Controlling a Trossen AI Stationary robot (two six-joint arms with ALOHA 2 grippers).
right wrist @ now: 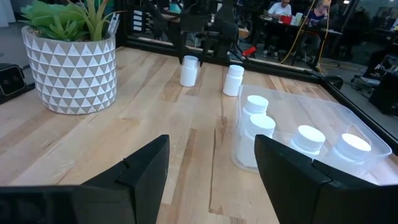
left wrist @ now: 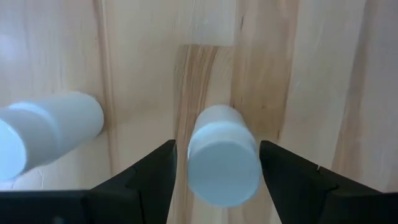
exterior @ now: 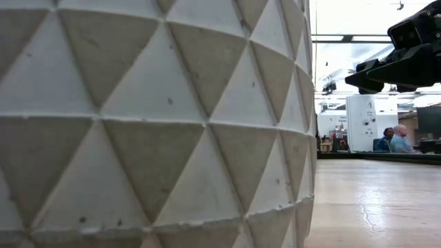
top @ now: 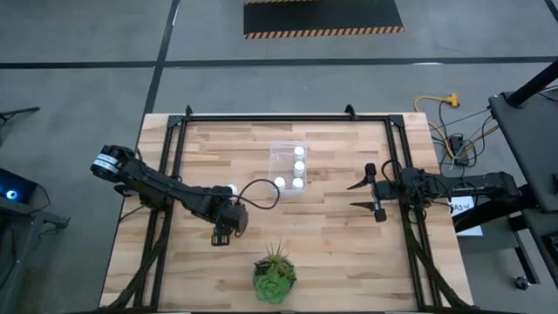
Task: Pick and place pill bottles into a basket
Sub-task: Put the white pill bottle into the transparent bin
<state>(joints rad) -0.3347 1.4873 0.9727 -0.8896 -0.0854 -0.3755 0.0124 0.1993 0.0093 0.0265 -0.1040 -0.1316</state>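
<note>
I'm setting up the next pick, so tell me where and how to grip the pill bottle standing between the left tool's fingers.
Grip the pill bottle on its round side wall just under the cap, coming straight down. It stands upright, and the open left tool straddles it. The neighbouring bottle stands apart, leaving finger room. The right tool waits open by the basket.

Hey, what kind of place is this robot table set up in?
Probably a robotics lab or workshop in a shared open workspace. The wooden table stands on a grey concrete floor with striped hazard marking, cables trail beside it, and people sit at desks in the background.
</note>
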